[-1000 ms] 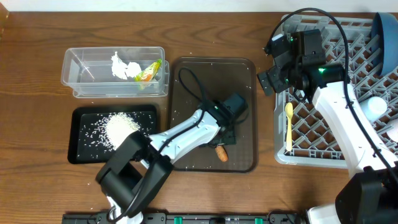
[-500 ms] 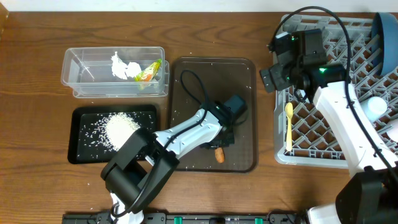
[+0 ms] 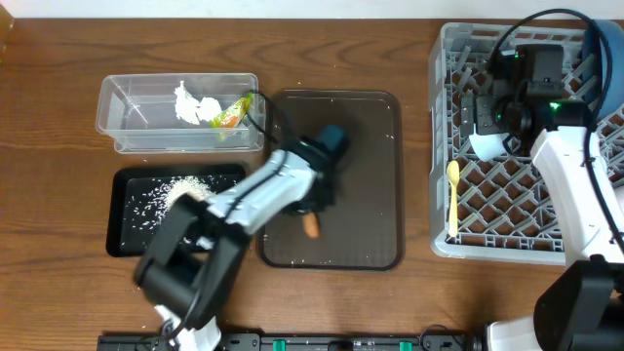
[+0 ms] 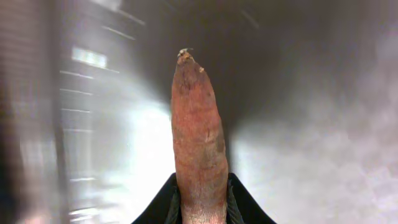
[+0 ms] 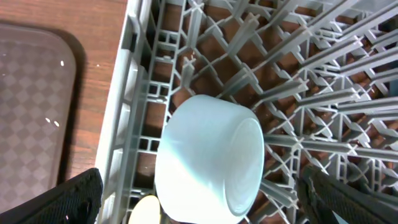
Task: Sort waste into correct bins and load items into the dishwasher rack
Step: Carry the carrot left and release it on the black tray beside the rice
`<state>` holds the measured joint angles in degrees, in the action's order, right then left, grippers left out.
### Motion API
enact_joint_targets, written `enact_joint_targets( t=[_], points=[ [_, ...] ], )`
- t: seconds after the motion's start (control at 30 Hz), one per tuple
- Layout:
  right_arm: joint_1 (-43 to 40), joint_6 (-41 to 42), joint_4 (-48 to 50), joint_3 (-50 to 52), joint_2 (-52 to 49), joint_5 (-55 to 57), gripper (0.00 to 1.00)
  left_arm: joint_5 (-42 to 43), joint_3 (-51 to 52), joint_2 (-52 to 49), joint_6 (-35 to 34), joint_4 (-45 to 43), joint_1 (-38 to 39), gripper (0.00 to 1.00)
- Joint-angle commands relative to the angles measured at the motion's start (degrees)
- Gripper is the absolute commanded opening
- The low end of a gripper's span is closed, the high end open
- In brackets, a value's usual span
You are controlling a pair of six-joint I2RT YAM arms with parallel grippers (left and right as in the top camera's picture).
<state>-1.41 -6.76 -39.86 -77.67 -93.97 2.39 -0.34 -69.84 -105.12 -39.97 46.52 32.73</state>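
Carrot piece (image 4: 198, 130) clamped in left gripper (image 4: 202, 200) over tray (image 3: 375, 146); right gripper (image 5: 208, 200) released above cup (image 5: 211, 149), rack's (image 5: 134, 93) 9 o'clock.

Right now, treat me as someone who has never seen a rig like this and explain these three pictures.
Two robot arms work at a table. One picture looks down from above. The other two come from a camera on each wrist.

From above you see a clear tub holding a tissue and a wrapper. There is also a black tray with rice, a brown serving tray, and a grey dishwasher rack holding a spoon.

The left gripper pinches an orange carrot-like piece over the brown tray. The right gripper is open over a light blue cup lying in the rack.
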Motion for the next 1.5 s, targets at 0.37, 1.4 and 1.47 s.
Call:
enact_joint_targets(
  t=[0.37, 1.4, 1.47],
  points=[
    [-0.44, 1.20, -0.17, -0.33, -0.09, 0.15, 0.99, -9.33, -0.24, 17.20, 4.17, 7.48, -28.02, 0.06],
    [-0.44, 1.20, -0.26, -0.33, -0.09, 0.15, 0.99, -9.35, 16.37, 9.07, 3.98, -6.16, -47.56, 0.15],
    [-0.44, 1.20, -0.26, -0.31, -0.09, 0.15, 0.99, -9.35, 16.37, 9.07, 4.02, -6.16, -47.56, 0.15]
  ],
)
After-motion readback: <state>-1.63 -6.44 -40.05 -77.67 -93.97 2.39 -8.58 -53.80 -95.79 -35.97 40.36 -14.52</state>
